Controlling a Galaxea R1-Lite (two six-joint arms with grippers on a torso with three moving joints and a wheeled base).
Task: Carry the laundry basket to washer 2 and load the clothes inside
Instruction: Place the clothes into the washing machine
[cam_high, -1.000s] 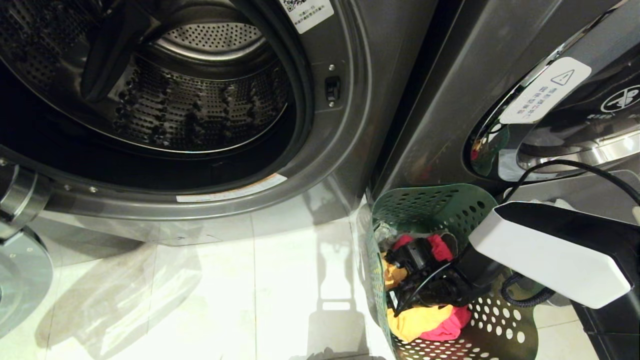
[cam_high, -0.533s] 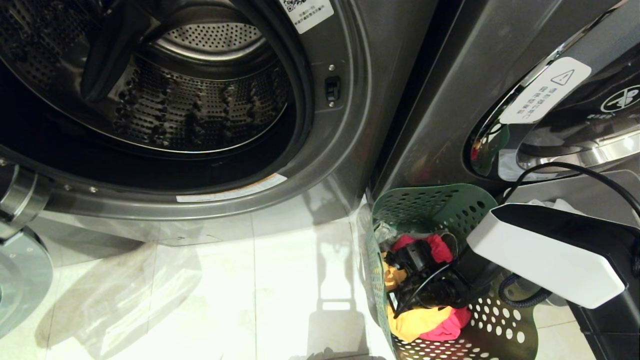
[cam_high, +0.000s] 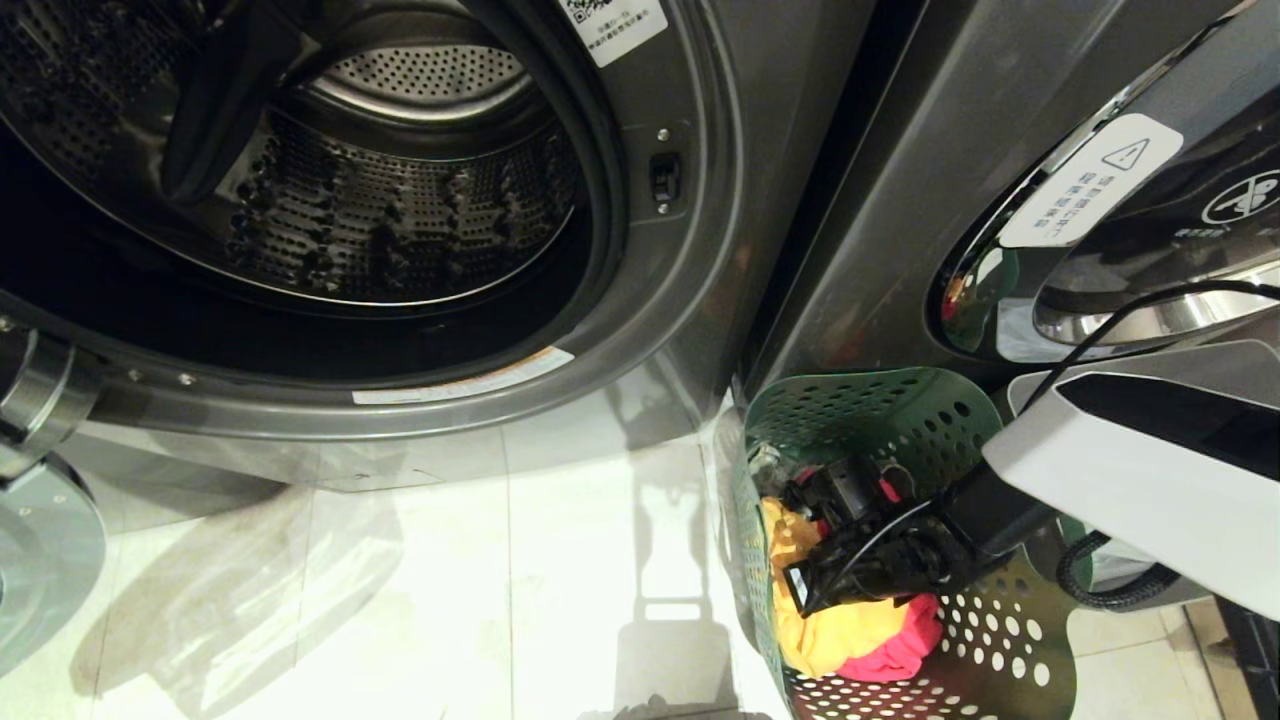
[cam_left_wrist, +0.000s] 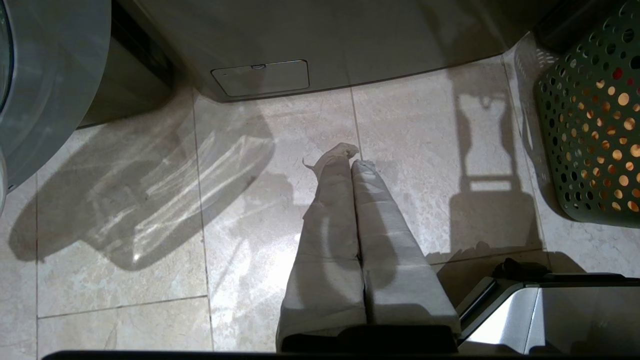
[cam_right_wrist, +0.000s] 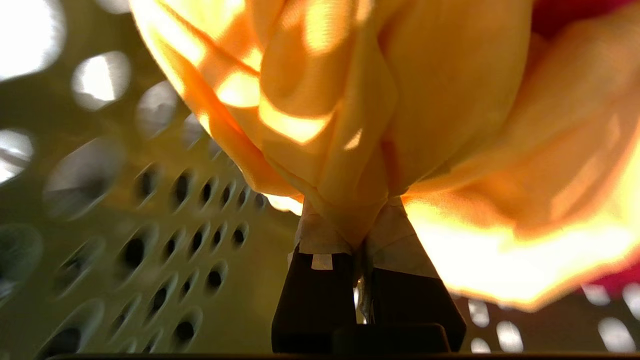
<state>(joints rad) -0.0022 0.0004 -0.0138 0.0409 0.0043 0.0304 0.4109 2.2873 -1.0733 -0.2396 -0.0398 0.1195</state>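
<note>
Clothes sit bunched in the green laundry basket (cam_high: 960, 660) on the floor at my right, and seen from my head my right pincer (cam_high: 800, 592) is down inside it, buried in the yellow garment (cam_high: 835, 640) with a pink garment (cam_high: 905, 650) just beside it on the far side from the washer. The basket stands just beside the lower corner of the open washer (cam_high: 690, 250), whose drum (cam_high: 400, 220) gapes well above and to the left of my right pincer; a second machine's closed door (cam_high: 1100, 250) rises behind the basket. From my left wrist, my left pincer (cam_left_wrist: 356, 161) hangs shut and empty over the pale tiled floor (cam_left_wrist: 150, 200), its two taped fingers (cam_left_wrist: 330, 220) pressed together; the basket's perforated wall (cam_left_wrist: 590, 125) stands well off to one side of it, and the washer's base panel (cam_left_wrist: 260, 77) lies ahead of the fingertips. From my right wrist, my right pincer (cam_right_wrist: 365, 235) is clamped on a fold of the yellow garment (cam_right_wrist: 350, 110), the cloth ballooning out just beyond the taped fingertips (cam_right_wrist: 320, 240), with a sliver of the pink garment (cam_right_wrist: 575, 15) behind it and the basket's holed wall (cam_right_wrist: 150, 225) close beside.
</note>
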